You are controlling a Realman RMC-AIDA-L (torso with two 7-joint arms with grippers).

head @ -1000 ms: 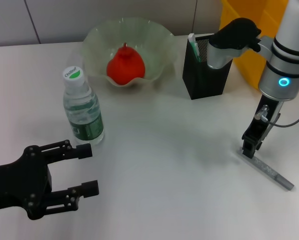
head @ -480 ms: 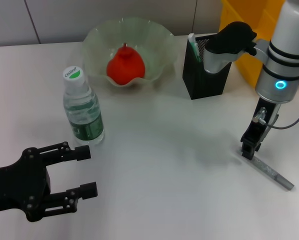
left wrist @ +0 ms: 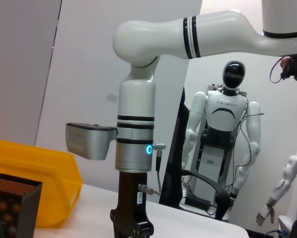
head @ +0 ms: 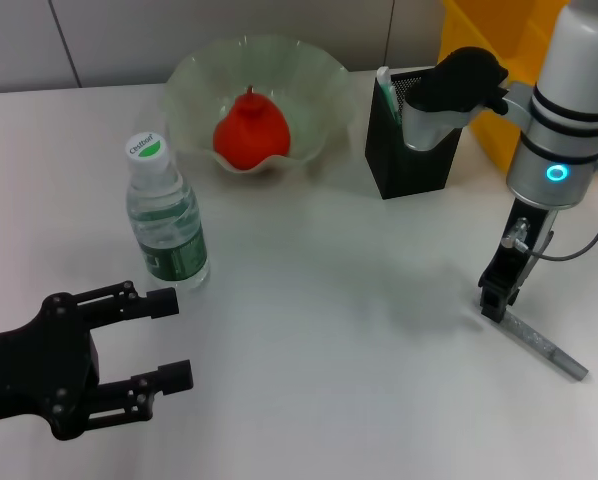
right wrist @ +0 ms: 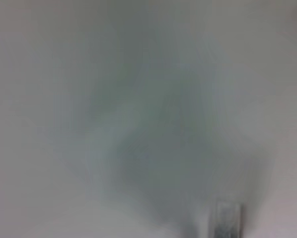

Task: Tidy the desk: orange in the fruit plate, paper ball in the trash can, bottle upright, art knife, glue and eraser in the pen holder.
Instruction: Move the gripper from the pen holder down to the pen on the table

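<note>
The art knife lies flat at the lower right of the head view, a slim grey bar angled toward the bottom right corner. The right gripper stands right at its upper-left end, pointing straight down, tips at the table; whether its jaws are closed on the knife or merely touching it, I cannot tell. In the right wrist view only a blurred grey end of the knife shows over pale tabletop.

Up top, the orange sits in the fruit plate, the pen holder stands right of it, and the trash can fills the upper right corner. The bottle stands upright at centre left.

The left gripper hovers at lower left, fingers spread wide, holding nothing.

Beyond, the left wrist view shows white walls and a humanoid robot.
</note>
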